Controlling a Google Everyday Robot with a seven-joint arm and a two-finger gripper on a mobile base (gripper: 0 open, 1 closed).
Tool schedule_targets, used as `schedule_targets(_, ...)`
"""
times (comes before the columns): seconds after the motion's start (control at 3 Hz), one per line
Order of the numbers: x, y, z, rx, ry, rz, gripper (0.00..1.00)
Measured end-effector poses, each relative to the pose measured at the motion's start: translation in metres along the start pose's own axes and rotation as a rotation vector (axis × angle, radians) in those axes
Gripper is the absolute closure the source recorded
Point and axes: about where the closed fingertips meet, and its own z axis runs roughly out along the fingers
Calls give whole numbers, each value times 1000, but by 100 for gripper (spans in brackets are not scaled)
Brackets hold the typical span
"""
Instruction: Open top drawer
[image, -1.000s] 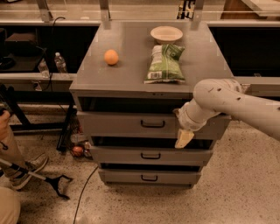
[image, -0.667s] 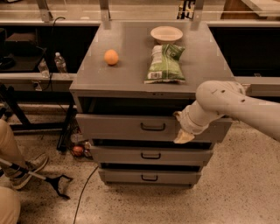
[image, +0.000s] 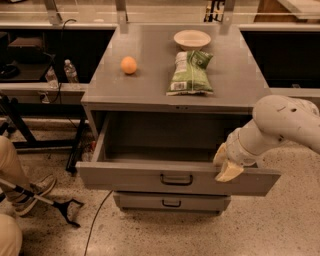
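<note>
The top drawer stands open; the gripper rests on its front rim, right of the handle. Whether the jaws grip the rim cannot be told.

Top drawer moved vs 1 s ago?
Yes. The top drawer slid out toward the camera, front now well past the cabinet top; gripper at its right end.

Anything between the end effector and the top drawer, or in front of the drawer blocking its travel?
Nothing visible. The end effector is at the top drawer's front edge, right of the handle. A cable lies on the floor under the front, below its travel; a shoe and grabber tool sit off left.
</note>
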Motion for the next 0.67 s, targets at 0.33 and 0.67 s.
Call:
schedule_targets(0.33,9,40,-33,-28,-9,44,100)
schedule_targets(0.67,9,42,-33,-31,-9,44,100)
